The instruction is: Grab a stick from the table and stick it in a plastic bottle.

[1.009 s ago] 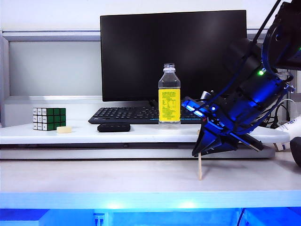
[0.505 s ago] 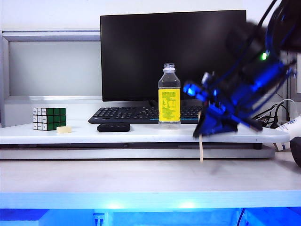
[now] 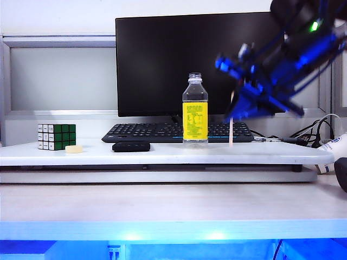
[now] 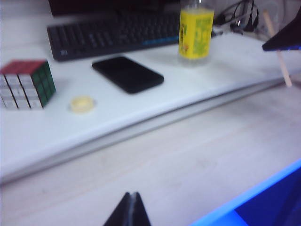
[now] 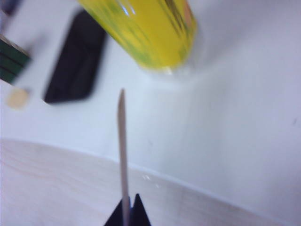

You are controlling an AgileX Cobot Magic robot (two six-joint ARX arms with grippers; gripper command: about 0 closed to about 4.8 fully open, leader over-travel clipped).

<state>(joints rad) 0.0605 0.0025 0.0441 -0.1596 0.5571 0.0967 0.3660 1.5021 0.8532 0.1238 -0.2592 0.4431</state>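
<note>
The clear plastic bottle [image 3: 195, 108] with a yellow label stands upright and uncapped on the white raised shelf, in front of the keyboard. My right gripper [image 3: 234, 115] hovers to its right, about level with the label, shut on the thin pale stick [image 3: 231, 132]. The stick hangs nearly straight down, its lower end just above the shelf. In the right wrist view the stick [image 5: 122, 141] runs out from the shut right gripper [image 5: 128, 202] toward the bottle [image 5: 146, 33]. My left gripper [image 4: 131, 197] is shut and empty, low over the pale table [image 4: 197, 160]. It does not show in the exterior view.
On the shelf board [image 3: 162, 154] sit a Rubik's cube [image 3: 56, 136], a small pale ring [image 3: 74, 148], a black phone [image 3: 131, 146] and a keyboard [image 3: 162, 131], with a monitor [image 3: 200, 59] behind. Cables [image 3: 317, 132] lie at the right.
My right gripper has risen almost straight up with the stick. The stick's lower end has gone from the table top up to shelf height beside the bottle. The left gripper stays shut.
</note>
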